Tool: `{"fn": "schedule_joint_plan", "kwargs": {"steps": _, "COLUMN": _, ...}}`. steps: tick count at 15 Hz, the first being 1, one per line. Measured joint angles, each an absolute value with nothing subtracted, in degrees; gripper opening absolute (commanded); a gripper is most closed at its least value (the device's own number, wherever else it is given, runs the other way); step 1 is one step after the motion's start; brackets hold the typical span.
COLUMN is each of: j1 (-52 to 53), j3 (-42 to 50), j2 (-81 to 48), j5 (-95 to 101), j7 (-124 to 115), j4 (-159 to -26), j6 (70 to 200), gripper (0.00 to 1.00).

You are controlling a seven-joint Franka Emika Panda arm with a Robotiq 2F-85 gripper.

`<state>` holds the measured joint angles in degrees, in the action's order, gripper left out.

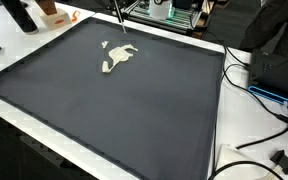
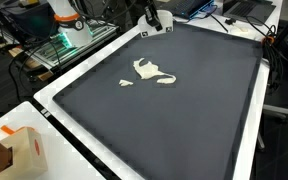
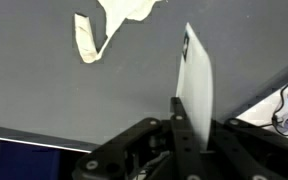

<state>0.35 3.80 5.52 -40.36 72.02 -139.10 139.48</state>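
My gripper (image 3: 186, 112) is shut on a thin white flat piece (image 3: 196, 75) that stands up between the fingers. It hangs above the far edge of a large dark mat (image 1: 114, 110) in both exterior views (image 2: 156, 22). A crumpled cream strip of cloth or paper (image 1: 116, 57) lies on the mat a little in front of the gripper. It shows in both exterior views (image 2: 150, 71) and at the top of the wrist view (image 3: 104, 25). A small scrap (image 2: 126, 83) lies beside it. The gripper does not touch the crumpled strip.
The mat sits on a white table (image 1: 219, 150). Cables (image 1: 259, 95) and a black laptop (image 1: 279, 45) lie along one side. A cardboard box (image 2: 19, 150) stands at a table corner. Equipment racks (image 2: 69, 35) stand behind the far edge.
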Motion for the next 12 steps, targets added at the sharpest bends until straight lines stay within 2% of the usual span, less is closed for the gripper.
{"fn": "schedule_joint_plan", "kwargs": {"steps": 6, "j1": -1.79, "j3": 7.83, "j2": 4.29, "j5": -53.72, "j7": 89.39, "j4": -138.68, "j6": 128.05, "gripper": 0.01}}
{"fn": "schedule_joint_plan", "kwargs": {"steps": 12, "j1": -5.22, "j3": 8.73, "j2": -1.39, "j5": -59.47, "j7": 94.38, "j4": -135.81, "j6": 120.54, "gripper": 0.01}}
